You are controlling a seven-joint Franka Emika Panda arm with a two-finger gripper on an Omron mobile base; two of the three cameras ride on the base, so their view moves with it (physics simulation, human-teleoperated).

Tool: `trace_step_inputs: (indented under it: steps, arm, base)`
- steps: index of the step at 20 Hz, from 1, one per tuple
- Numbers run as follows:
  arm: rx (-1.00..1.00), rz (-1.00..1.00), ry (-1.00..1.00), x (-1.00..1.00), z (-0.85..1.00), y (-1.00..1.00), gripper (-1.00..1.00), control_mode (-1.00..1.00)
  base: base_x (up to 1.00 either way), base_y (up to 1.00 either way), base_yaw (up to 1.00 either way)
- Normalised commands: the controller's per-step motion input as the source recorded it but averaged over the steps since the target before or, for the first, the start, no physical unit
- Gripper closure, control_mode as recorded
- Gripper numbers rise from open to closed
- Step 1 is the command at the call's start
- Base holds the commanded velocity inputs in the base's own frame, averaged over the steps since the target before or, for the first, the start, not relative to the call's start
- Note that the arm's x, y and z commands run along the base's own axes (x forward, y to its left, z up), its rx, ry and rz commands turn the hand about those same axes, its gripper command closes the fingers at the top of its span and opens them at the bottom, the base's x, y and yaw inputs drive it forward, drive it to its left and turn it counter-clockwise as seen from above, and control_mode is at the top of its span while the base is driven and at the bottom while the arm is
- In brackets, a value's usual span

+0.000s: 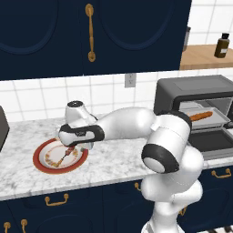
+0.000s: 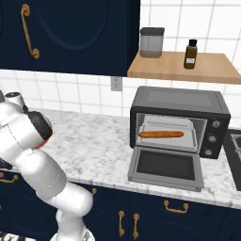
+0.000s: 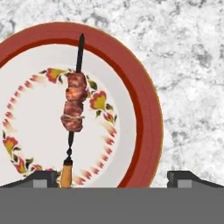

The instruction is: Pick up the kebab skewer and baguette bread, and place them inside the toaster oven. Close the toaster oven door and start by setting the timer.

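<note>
The kebab skewer (image 3: 74, 107) lies on a red-rimmed plate (image 3: 146, 118), with reddish-brown chunks at its middle and a wooden handle near my left fingertip (image 3: 43, 177). My gripper (image 3: 113, 179) hovers open just above the plate (image 1: 43, 164), nothing between its fingers. From the left base view the gripper (image 1: 73, 145) hangs over the skewer (image 1: 66, 154). The baguette bread (image 2: 161, 134) rests on the tray inside the toaster oven (image 2: 179, 101). The toaster oven door (image 2: 164, 167) is dropped open and flat. The oven (image 1: 191, 88), baguette (image 1: 200, 116) and door (image 1: 214, 142) sit at the counter's right.
A wooden shelf (image 2: 188, 70) above the oven carries a brown bottle (image 2: 190, 54) and a grey canister (image 2: 151, 42). Dark blue cabinets (image 1: 91, 32) hang over the marble counter (image 2: 99, 141). A dark box (image 1: 2, 129) stands at the counter's far left.
</note>
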Motion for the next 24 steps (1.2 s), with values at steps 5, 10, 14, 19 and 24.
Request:
trace_step_inputs:
  steps: [5, 10, 14, 19, 24]
  arm:
    - [0.0, 0.0, 0.04, 0.49, -0.37, 0.21, -1.0, -1.0]
    - [0.0, 0.0, 0.02, 0.42, -0.38, 0.35, -1.0, -1.0]
    - [0.0, 0.0, 0.03, 0.21, -0.27, 0.33, -1.0, -1.0]
    - [0.0, 0.0, 0.04, 0.13, -0.27, 0.13, -1.0, -1.0]
    - [0.0, 0.0, 0.0, 0.08, -0.2, -0.18, -1.0, -1.0]
  base:
    - [0.0, 0.0, 0.0]
    - [0.0, 0.0, 0.0]
    - [0.0, 0.0, 0.0]
    - [0.0, 0.0, 0.0]
    - [0.0, 0.0, 0.0]
